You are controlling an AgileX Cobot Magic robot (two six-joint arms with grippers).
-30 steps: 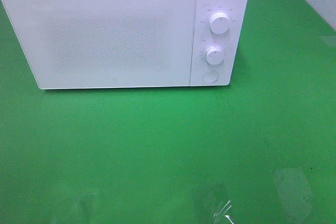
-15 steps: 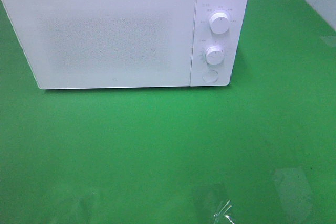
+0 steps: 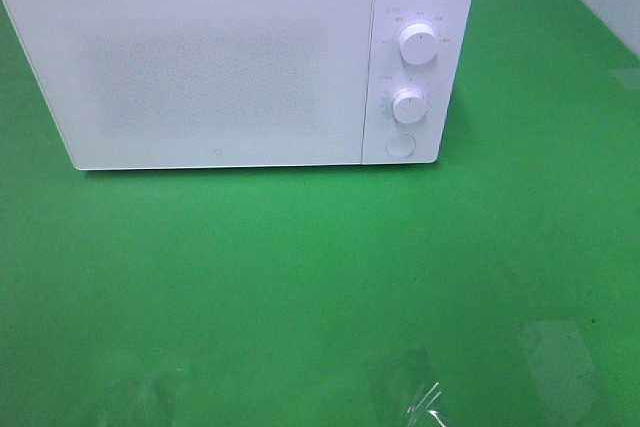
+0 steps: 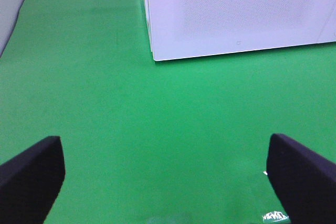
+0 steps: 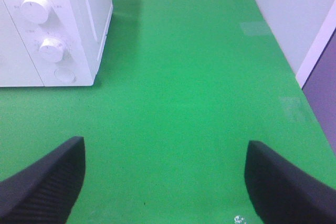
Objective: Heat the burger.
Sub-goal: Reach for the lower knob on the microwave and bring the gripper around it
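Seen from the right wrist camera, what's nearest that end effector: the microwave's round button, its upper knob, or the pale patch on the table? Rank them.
1. Round button, lowest on the panel.
2. Upper knob, higher on that panel.
3. Pale patch, farther back on the table.

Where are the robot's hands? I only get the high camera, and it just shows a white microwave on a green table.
Observer: The left wrist camera shows the left gripper over the green table, fingers wide apart, with a lower corner of the microwave ahead of it.
Operator: And the other one?
Observer: The right gripper is open too, facing the microwave's knob end.
Operator: Is one of them holding the burger?
Observer: No. Nothing sits between either pair of fingers, and no camera shows a burger.
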